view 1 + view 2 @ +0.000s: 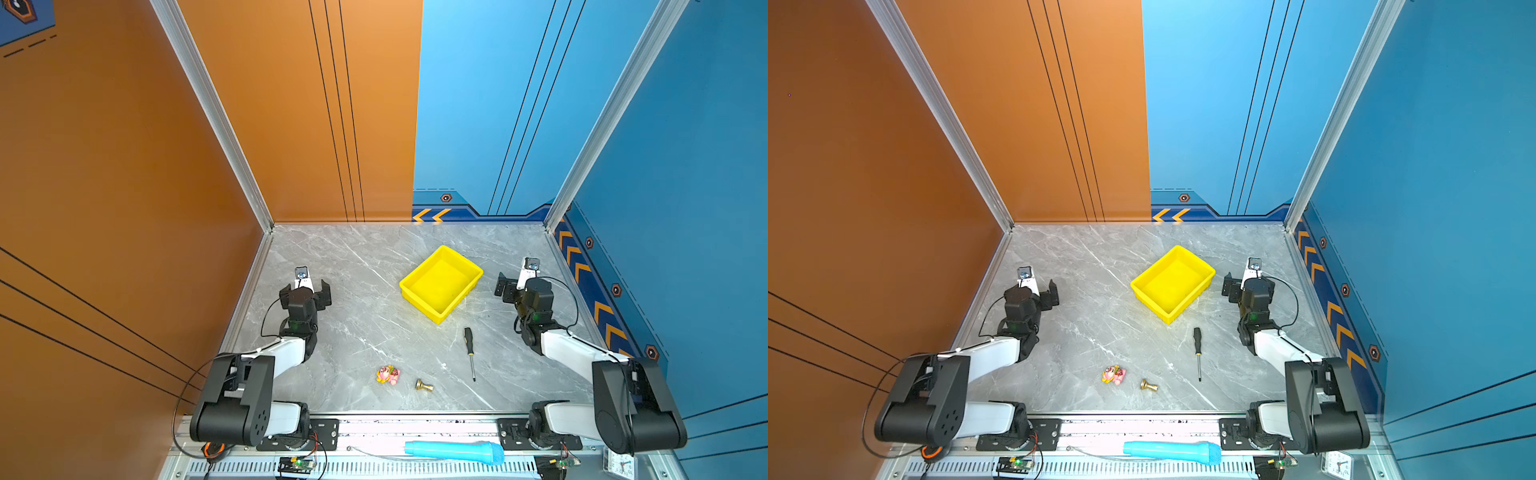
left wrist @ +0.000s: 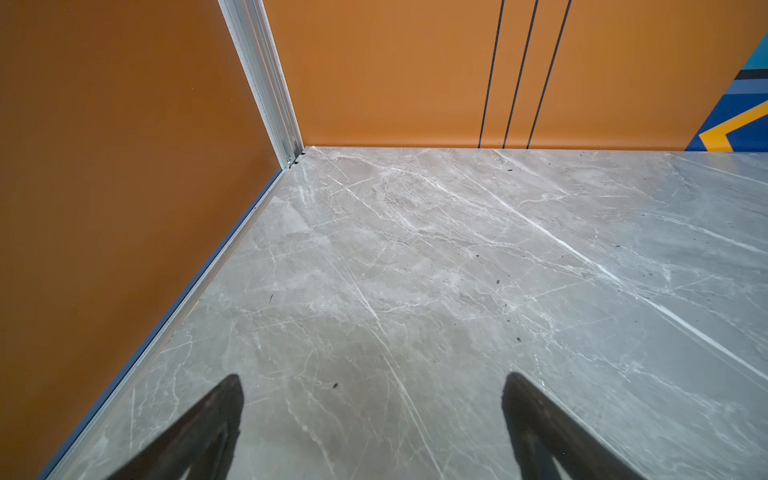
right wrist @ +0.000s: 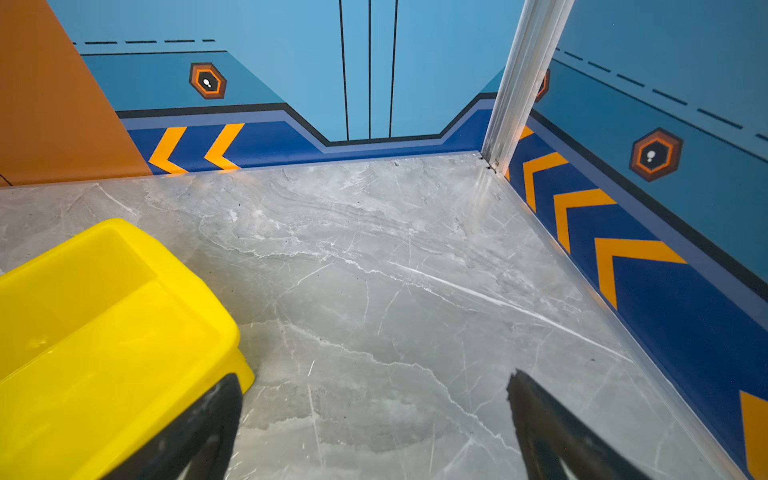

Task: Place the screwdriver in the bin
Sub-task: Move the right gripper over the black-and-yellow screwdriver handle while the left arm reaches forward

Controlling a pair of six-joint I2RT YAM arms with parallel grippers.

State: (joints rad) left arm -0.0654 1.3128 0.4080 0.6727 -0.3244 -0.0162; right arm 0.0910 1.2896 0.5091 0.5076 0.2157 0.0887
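The screwdriver (image 1: 470, 353) (image 1: 1197, 353), black-handled with a thin silver shaft, lies flat on the grey marble table, handle toward the bin. The bin (image 1: 436, 286) (image 1: 1173, 284), a yellow tray with nothing in it, stands just beyond it, turned at an angle. My right gripper (image 1: 521, 283) (image 3: 374, 378) hangs open and empty to the right of the bin, whose corner (image 3: 104, 332) fills part of the right wrist view. My left gripper (image 1: 306, 291) (image 2: 374, 380) is open over bare table at the far left. The screwdriver shows in neither wrist view.
A small pink toy (image 1: 388, 375) and a brass knob-shaped piece (image 1: 424, 385) lie near the front, left of the screwdriver's tip. A light blue microphone-like object (image 1: 455, 452) rests on the front rail. Orange and blue walls close in the table's left, back and right sides.
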